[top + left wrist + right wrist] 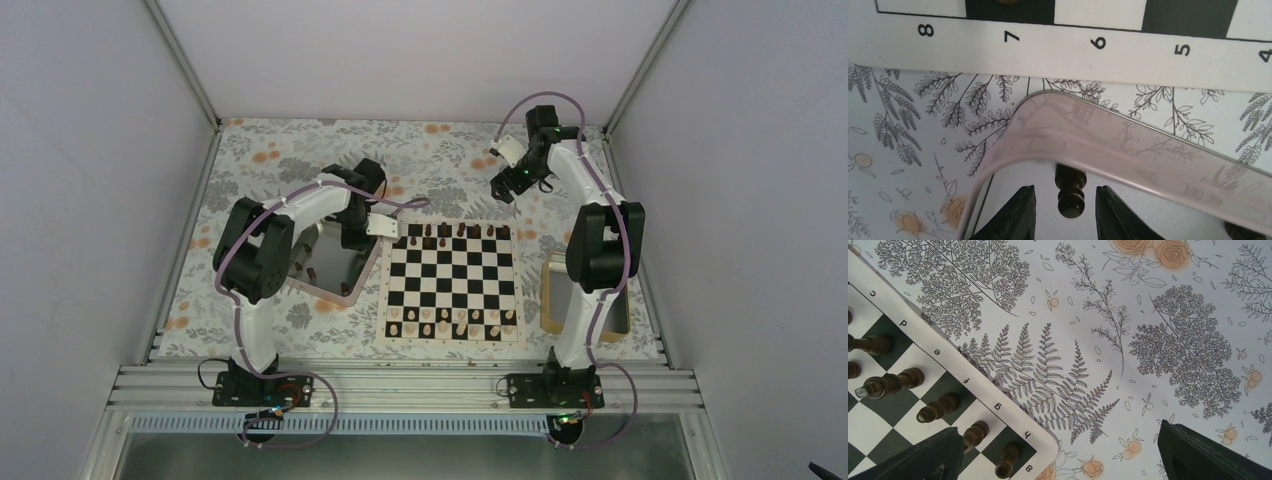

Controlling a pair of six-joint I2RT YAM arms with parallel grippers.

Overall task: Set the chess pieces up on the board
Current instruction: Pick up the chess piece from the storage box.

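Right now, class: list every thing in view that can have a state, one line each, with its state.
left gripper, jaws open, gripping nothing.
right gripper, jaws wide open, empty.
tray, not yet emptied.
dark piece, in the tray between the left jaws, untouched.
board, partly set.

Black-and-white chequered board (450,285), dark brown pieces (444,232)

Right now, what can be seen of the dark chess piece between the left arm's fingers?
The dark chess piece is small turned brown wood: a round knob, a collar, a wider base. It apparently stands upright in the shiny metal tray, inside its rounded corner. The left fingers flank it with a gap each side; nothing grips it.
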